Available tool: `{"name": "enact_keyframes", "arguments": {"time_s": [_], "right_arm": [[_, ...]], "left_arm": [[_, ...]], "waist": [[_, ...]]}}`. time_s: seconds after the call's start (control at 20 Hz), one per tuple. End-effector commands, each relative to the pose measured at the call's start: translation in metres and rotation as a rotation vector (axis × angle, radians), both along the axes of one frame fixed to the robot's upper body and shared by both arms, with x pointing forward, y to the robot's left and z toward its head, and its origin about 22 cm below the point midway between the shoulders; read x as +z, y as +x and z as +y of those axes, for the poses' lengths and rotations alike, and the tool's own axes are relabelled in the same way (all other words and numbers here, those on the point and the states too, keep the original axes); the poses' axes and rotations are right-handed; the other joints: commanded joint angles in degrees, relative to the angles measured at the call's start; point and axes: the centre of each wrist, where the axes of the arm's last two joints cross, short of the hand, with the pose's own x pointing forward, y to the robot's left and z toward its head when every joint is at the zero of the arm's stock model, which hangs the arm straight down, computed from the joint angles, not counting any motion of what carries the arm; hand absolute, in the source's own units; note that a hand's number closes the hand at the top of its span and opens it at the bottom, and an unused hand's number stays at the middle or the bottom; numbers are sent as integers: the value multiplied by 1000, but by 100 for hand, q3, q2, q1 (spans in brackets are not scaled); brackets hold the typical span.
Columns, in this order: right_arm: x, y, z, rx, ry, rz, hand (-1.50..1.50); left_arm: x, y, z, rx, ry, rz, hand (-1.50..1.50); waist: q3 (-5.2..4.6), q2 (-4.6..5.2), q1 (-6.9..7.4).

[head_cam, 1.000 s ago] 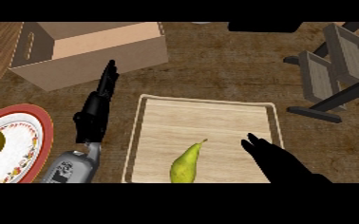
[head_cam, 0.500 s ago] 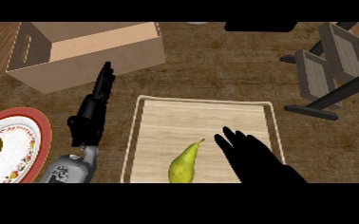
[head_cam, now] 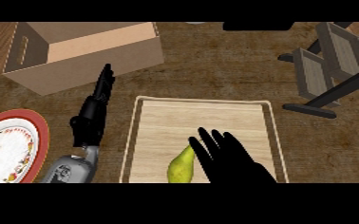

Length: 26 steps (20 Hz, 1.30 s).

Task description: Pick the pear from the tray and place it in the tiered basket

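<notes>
A yellow-green pear [head_cam: 180,166] lies on the light wooden tray [head_cam: 165,121], near the tray's front edge, its narrow end pointing up and to the right. My right hand [head_cam: 228,159] hovers over the tray just right of the pear, fingers straight and spread, partly covering the pear's right side. My left hand [head_cam: 95,109] rests to the left of the tray, fingers straight and pointing away from me. The dark tiered basket [head_cam: 324,69] stands at the far right of the counter.
An open cardboard box [head_cam: 84,52] sits at the back left. A red-rimmed patterned plate [head_cam: 17,144] lies at the left edge. A dark object [head_cam: 256,26] shows at the top edge.
My right hand has moved left across the tray and now sits against the pear. The left hand and the pear have stayed put.
</notes>
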Motion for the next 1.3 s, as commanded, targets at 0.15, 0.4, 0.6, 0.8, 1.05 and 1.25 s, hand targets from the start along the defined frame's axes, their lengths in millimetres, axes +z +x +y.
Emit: {"name": "enact_keyframes", "arguments": {"time_s": [0.15,0.4,0.6,0.8,1.05,1.25], "right_arm": [[-6,5,14,-218,-161,1,-150],[-27,8,27,-256,-176,30,-150],[-37,0,28,-264,-140,79,-150],[-36,9,26,-255,-131,81,-150],[-42,12,34,-224,-116,79,-150],[-55,14,35,-213,-122,84,-150]], "left_arm": [[7,-3,3,12,-5,3,0],[3,-5,14,3,-1,4,0],[3,-11,17,2,5,-2,0],[19,1,16,12,2,-9,0],[13,-1,2,-12,-15,9,0],[3,17,20,13,-4,-24,0]], "waist": [[11,-5,-21],[12,13,-18],[17,13,2],[21,30,9],[22,34,31],[20,49,-7]]}}
